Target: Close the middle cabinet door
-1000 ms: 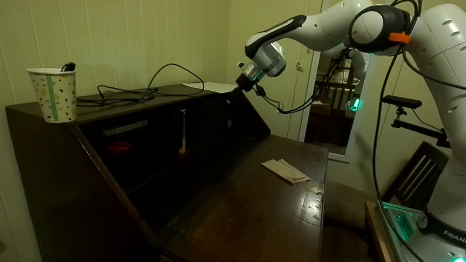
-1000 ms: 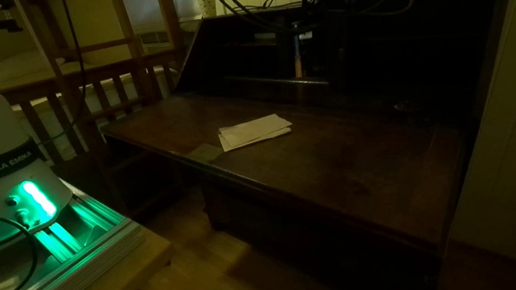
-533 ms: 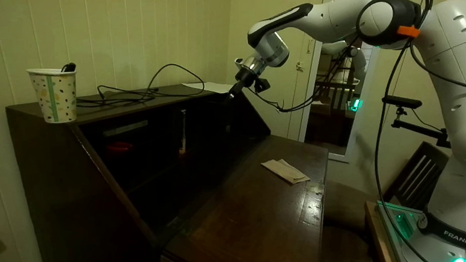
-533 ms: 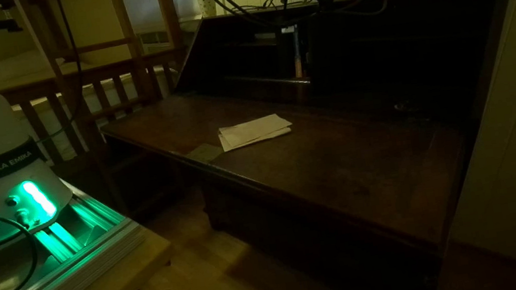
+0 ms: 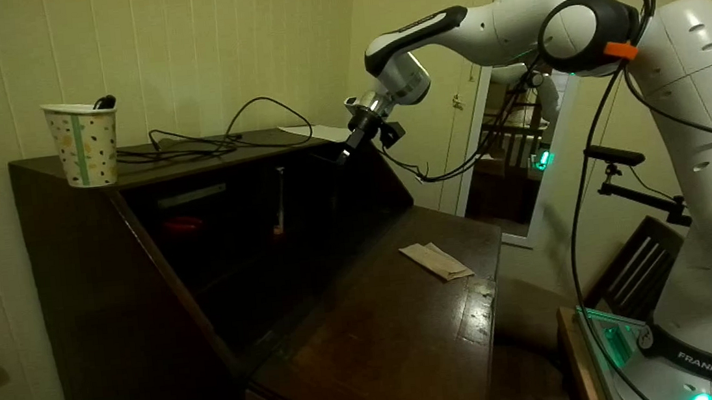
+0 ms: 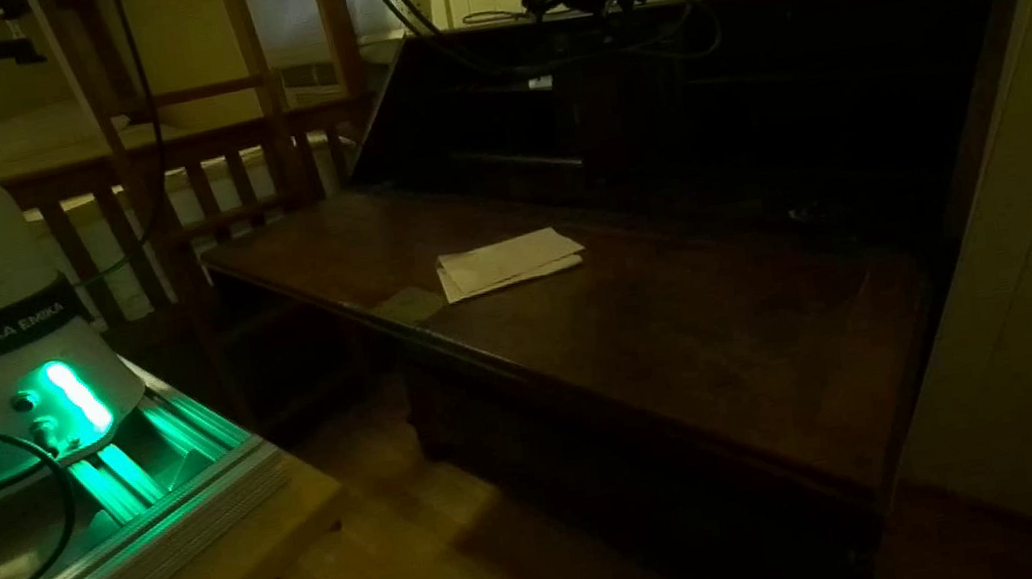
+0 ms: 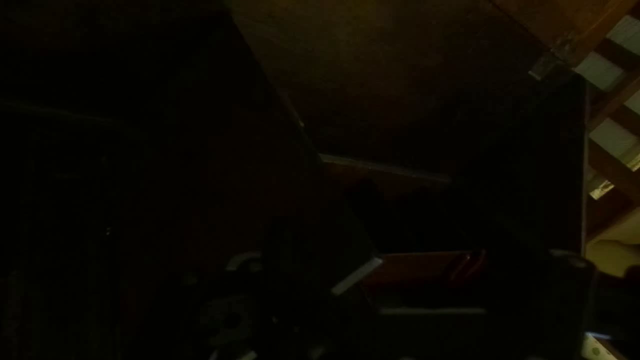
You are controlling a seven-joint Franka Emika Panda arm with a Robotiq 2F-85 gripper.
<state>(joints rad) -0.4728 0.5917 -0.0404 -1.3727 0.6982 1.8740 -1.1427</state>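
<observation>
The middle cabinet door [image 6: 621, 118] is a dark-brown upright panel in the middle of the desk's inner compartments. It is very dim, and I cannot tell whether it is fully shut. In the wrist view a dim brown panel [image 7: 250, 180] at left centre seems to be this door. My gripper [image 5: 343, 156] points down at the upper front of the compartments. In an exterior view the gripper [image 6: 583, 12] is at the top of the door. Its fingers are lost in the dark, so contact with the door cannot be told.
The drop-front flap [image 5: 370, 349] lies open with folded paper [image 5: 437, 261] on it. A patterned cup [image 5: 84, 148], black cables [image 5: 194, 151] and a white sheet [image 5: 320, 133] are on the desk top. A pale upright strip [image 5: 279, 201] and a red object [image 5: 182, 224] show inside the desk.
My gripper has barely shifted in one exterior view and moved left in the other. The door's free edge has swung left and covers the pale upright strip that showed before from that side.
</observation>
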